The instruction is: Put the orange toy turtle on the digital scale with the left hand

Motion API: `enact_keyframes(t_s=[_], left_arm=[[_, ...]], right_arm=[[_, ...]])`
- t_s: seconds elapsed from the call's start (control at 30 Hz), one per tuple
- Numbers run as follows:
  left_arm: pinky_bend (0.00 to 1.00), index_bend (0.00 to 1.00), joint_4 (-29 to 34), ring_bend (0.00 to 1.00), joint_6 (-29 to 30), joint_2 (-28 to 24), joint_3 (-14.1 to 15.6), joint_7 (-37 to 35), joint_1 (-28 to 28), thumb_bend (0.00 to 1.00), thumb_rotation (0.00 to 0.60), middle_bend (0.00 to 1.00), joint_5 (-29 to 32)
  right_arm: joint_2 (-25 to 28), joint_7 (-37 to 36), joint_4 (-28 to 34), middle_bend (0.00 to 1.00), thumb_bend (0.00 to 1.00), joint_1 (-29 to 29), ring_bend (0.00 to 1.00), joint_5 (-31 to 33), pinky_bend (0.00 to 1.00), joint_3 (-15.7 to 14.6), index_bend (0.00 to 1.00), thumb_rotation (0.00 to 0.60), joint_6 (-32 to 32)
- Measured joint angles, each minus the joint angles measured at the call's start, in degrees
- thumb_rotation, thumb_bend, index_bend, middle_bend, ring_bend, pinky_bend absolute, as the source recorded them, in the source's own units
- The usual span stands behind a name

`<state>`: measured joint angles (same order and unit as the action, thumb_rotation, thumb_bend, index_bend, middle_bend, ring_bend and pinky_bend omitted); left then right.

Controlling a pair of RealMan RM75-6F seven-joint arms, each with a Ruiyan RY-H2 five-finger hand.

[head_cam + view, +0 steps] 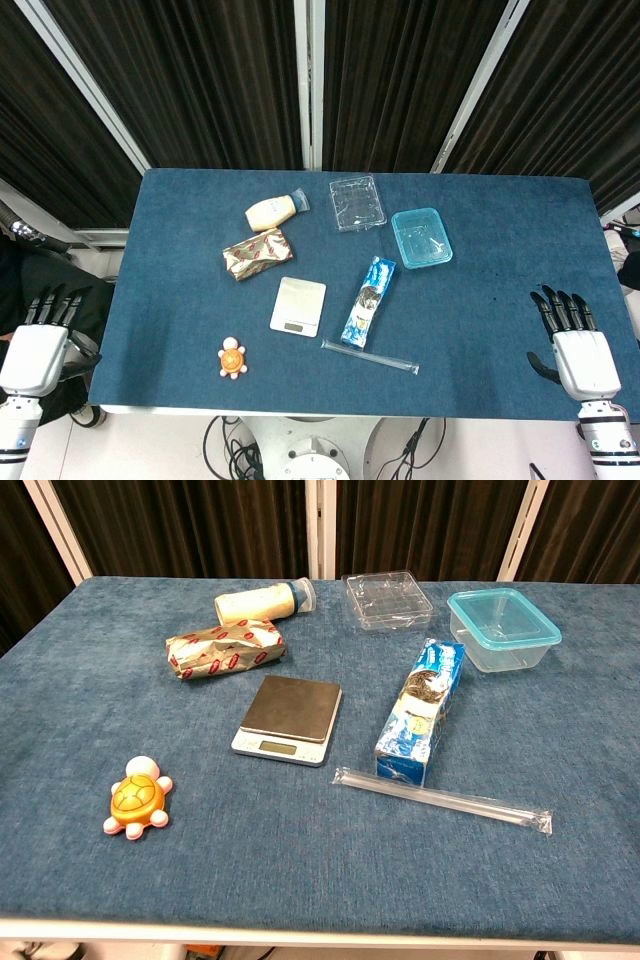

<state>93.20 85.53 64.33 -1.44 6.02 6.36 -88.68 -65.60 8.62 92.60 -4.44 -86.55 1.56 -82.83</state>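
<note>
Hands first: my left hand (pixel 35 350) hangs off the left edge of the desk (pixel 500 320), fingers straight and a little apart, holding nothing. My right hand (pixel 575 350) rests over the desk's right near corner, fingers likewise spread and holding nothing. Only the head view shows either hand.

I take the scale (pixel 288 718) as my landmark, sitting near the middle of the desk with its display facing me and its plate bare. The orange turtle (pixel 137 798) lies nearer to me than the scale and off to its left, well apart from it, flat on the blue cloth with its pale feet out. It is the thing closest to my left hand, though not touching it.

A long clear straw sleeve (pixel 440 800) lies to the right of the scale and a little nearer to me, running slantwise. Just beyond it, right of the scale, a blue and white box (pixel 420 712) lies on its side, its near end close to the sleeve.

Behind the scale and to its left lies a wrapped packet (pixel 225 647) with red markings. Further back, a cream bottle (pixel 262 602) lies on its side. Behind the scale to its right sits a clear plastic tray (pixel 387 599), and further right a clear box with a teal lid (pixel 503 628).
</note>
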Motion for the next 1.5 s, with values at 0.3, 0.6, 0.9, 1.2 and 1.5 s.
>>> enact_keyframes(t_s=[0.3, 0.6, 0.9, 1.2, 1.5], left_arm=[[0.02, 0.06, 0.0, 0.0, -0.5, -0.2, 0.1, -1.1, 0.5, 0.1, 0.6, 0.13, -0.6], [0.04, 0.06, 1.7, 0.0, -5.1, -0.8, 0.3, -2.8, 4.5, 0.26, 0.6, 0.13, -3.7], [0.04, 0.06, 2.2, 0.0, -14.9, 3.6, -0.8, -9.0, 14.4, 0.29, 0.6, 0.22, -8.0], [0.02, 0.04, -3.9, 0.0, -19.4, 16.3, -0.6, -8.9, 19.6, 0.18, 0.6, 0.29, -9.5], [0.0, 0.02, -10.8, 0.0, -20.3, 22.1, 0.4, -15.0, 22.2, 0.14, 0.6, 0.26, -8.8]], right_arm=[[0.4, -0.5, 0.1, 0.0, 0.16, 0.4, 0.0, -0.3, 0.0, 0.0, 0.0, 0.6, -0.8], [1.4, -2.6, 0.2, 0.0, 0.23, 0.8, 0.0, 0.6, 0.0, 1.1, 0.0, 0.6, -2.1], [2.5, -5.6, -0.9, 0.0, 0.27, 2.1, 0.0, 2.2, 0.0, 1.6, 0.0, 0.6, -3.3], [3.2, -5.5, -0.5, 0.0, 0.27, 2.5, 0.0, 2.9, 0.0, 2.5, 0.0, 0.6, -4.1], [3.0, -4.6, -0.1, 0.0, 0.27, 2.7, 0.0, 3.5, 0.0, 2.6, 0.0, 0.6, -4.0]])
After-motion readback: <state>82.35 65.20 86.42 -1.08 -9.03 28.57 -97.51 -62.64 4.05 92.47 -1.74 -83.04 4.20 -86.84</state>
